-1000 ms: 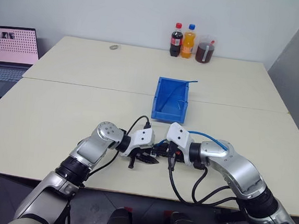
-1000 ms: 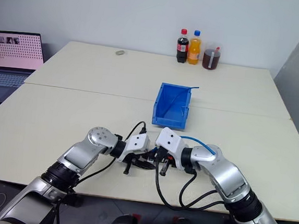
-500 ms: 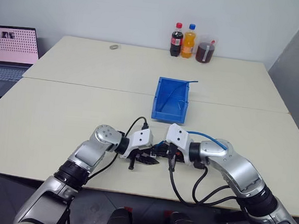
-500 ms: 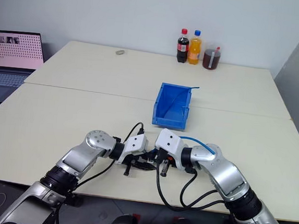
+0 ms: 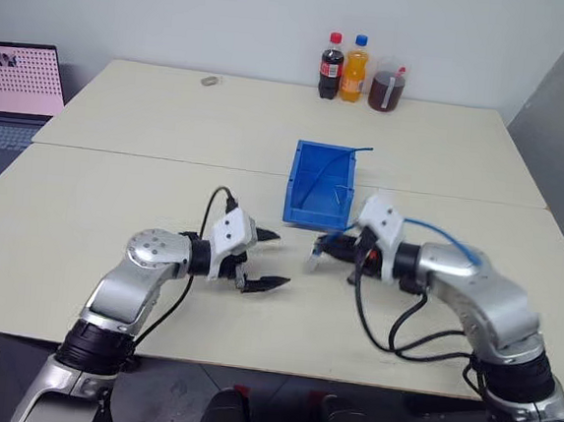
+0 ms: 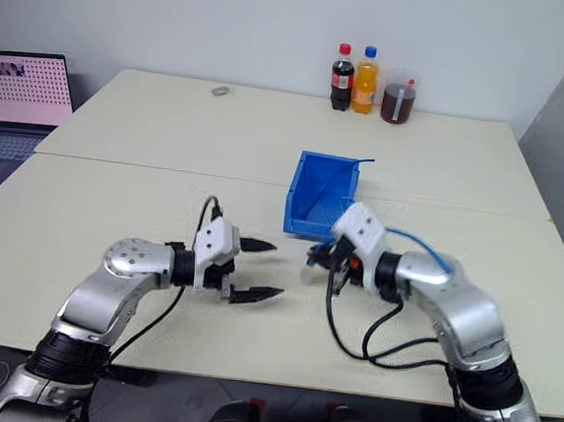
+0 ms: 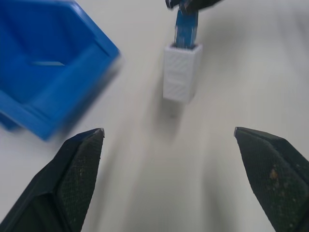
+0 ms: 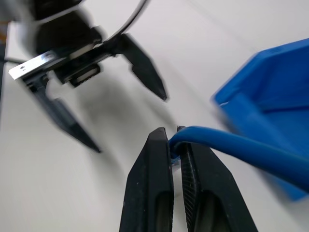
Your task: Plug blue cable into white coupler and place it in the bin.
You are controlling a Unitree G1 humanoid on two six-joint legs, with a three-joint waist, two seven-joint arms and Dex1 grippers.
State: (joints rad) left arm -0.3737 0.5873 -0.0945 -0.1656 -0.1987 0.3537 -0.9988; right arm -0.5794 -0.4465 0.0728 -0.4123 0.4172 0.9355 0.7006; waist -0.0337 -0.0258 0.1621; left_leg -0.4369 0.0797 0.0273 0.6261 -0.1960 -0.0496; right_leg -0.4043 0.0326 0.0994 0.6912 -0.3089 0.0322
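The white coupler (image 7: 182,72) sits on the plug end of the blue cable (image 8: 227,145) and hangs a little above the table. My right gripper (image 5: 326,250) is shut on the cable just behind the plug, close to the front lip of the blue bin (image 5: 306,213). The cable arcs back over my right wrist (image 5: 438,231). My left gripper (image 5: 278,260) stands wide open with nothing in it, a short way to the left of the coupler (image 5: 311,263) and pointing at it. Its two black fingers (image 8: 145,72) appear in the right wrist view.
A thin darker blue wire (image 5: 352,156) leans out of the bin's far corner. Two bottles (image 5: 330,67) and a jar of dark liquid (image 5: 386,90) stand at the table's far edge. A laptop (image 5: 16,84) sits at the far left, a small object (image 5: 209,80) at the back.
My left gripper opened, let go of the coupler and drew back to the left. My right gripper rose toward the bin with the cable and the coupler on it. The camera shifted.
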